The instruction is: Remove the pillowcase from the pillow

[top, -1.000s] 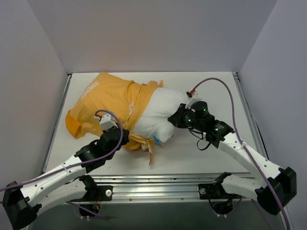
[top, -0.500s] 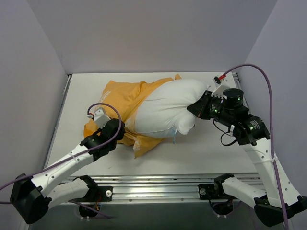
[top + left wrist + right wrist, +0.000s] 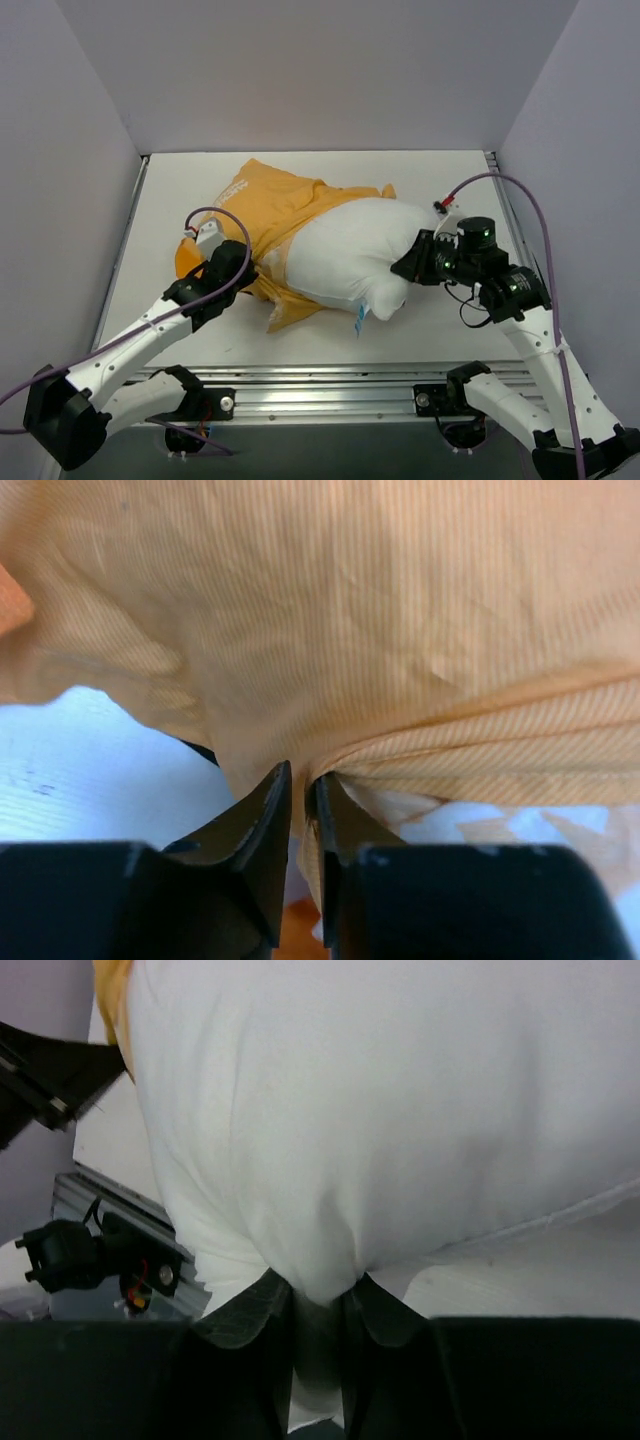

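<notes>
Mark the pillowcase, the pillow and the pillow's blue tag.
pillowcase (image 3: 268, 200), top external view, middle of the orange fabric.
pillow (image 3: 350, 250), top external view, middle of the exposed white part.
blue tag (image 3: 360, 318), top external view, tag itself, at the near edge.

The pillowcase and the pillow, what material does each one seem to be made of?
The pillowcase: orange-yellow woven cloth, matte, probably cotton or a blend; the left wrist view shows fine ribbed lines and soft creases.
The pillow: smooth white fabric shell, matte, over a soft filling, likely fibre; it looks plump and gathers into folds at one corner.
</notes>
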`<state>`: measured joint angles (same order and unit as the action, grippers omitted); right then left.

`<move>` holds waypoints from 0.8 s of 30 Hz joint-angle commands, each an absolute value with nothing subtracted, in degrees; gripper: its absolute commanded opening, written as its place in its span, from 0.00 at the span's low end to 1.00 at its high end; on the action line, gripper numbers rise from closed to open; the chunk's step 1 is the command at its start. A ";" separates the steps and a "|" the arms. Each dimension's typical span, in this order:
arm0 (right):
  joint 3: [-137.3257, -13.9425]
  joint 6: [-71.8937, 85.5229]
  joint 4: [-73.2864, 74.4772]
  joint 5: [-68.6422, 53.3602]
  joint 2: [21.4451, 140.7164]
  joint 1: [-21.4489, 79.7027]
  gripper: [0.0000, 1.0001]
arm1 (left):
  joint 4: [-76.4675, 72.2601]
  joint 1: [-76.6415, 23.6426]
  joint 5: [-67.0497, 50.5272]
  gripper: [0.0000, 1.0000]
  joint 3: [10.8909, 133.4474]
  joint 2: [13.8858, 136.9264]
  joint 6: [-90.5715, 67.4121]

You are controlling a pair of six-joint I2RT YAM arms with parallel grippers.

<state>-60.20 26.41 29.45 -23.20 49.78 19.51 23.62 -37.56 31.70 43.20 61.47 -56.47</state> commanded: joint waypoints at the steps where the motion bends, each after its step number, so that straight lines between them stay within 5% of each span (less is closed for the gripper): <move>1: -54.59 24.17 28.12 -35.66 49.30 19.77 0.16 | 25.57 -36.56 27.26 0.27 43.07 55.47 -49.67; 6: -55.10 21.54 34.35 -28.69 51.32 26.18 0.64 | 29.25 -36.65 20.58 0.68 45.08 49.93 -45.18; 9: -58.44 20.74 33.76 -24.19 52.99 29.60 0.74 | 31.28 -36.74 17.59 0.80 47.45 50.44 -42.46; 24: -77.86 13.45 34.36 -1.83 70.92 46.93 0.85 | 28.57 -36.74 12.13 0.82 49.04 55.99 -40.78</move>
<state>-73.63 16.73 34.94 -6.02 70.37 45.65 30.22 -37.01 13.54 47.62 56.42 -41.50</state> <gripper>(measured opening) 0.850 0.823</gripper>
